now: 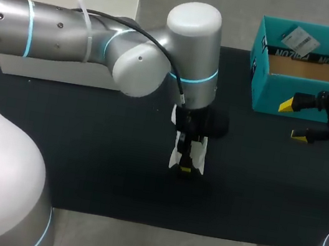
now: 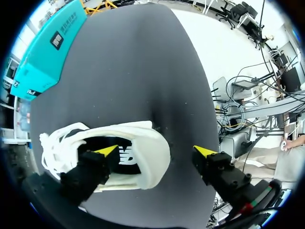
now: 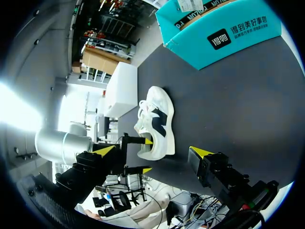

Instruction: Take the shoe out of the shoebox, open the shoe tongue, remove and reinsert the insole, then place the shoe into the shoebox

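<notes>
A white shoe (image 1: 177,155) with a dark side logo stands on the black mat in the middle of the table. My left gripper (image 1: 186,166) points straight down at it. In the left wrist view the left gripper (image 2: 156,150) is open: one fingertip (image 2: 107,151) hangs over the dark opening of the shoe (image 2: 143,162), the other stands clear past the heel. The teal shoebox (image 1: 265,89) sits at the back right, open, with bare cardboard inside. My right gripper (image 1: 296,121) hovers open and holding nothing just in front of the box. From there the shoe (image 3: 159,121) lies ahead.
A white box (image 1: 49,59) stands at the back left, partly behind my left arm. The black mat (image 1: 83,154) covers most of the table. A label card (image 1: 299,39) rests on the shoebox's far rim.
</notes>
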Robot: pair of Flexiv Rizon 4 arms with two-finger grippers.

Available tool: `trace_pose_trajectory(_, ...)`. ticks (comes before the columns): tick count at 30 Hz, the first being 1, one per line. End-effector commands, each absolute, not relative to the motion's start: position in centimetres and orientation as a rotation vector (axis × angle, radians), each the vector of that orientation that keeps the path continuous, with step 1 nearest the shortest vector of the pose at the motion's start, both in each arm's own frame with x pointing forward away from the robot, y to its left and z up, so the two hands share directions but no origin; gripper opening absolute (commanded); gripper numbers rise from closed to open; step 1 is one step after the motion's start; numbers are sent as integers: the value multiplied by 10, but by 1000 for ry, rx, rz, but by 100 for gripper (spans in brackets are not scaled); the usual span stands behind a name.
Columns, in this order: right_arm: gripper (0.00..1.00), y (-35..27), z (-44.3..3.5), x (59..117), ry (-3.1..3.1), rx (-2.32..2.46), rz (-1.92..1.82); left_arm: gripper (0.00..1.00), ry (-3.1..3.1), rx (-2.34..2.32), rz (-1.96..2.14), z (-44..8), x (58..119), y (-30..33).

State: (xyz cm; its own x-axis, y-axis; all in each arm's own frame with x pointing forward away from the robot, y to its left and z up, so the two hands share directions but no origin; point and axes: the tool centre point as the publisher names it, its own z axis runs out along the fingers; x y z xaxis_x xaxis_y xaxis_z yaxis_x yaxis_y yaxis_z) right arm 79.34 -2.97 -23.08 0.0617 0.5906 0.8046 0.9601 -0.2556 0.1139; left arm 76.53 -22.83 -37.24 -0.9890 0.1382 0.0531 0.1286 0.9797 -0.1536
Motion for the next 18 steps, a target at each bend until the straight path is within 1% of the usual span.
trace_pose_trajectory(1,100,-29,-231,793,-1542,-1894,-1069,100,-3076,-211,225,-388,766,-233)
trace_pose_trajectory(13,100,-29,-231,793,-1542,-1894,-1069,100,-3081,-189,173,-410,767,-232)
trace_pose_trajectory(14,100,-29,-231,793,-1542,-1894,-1069,86,-3080,-174,168,-412,768,-232)
trace_pose_trajectory(15,100,-29,-231,793,-1542,-1894,-1069,60,-3079,-168,166,-412,769,-232)
trace_pose_trajectory(16,100,-29,-231,793,-1542,-1894,-1069,37,-3079,-167,163,-413,769,-231)
trace_pose_trajectory(17,100,-29,-231,793,-1542,-1894,-1069,20,-3079,-162,161,-413,769,-231)
trace_pose_trajectory(18,100,-29,-231,793,-1542,-1894,-1069,0,-3074,-156,159,-413,769,-231)
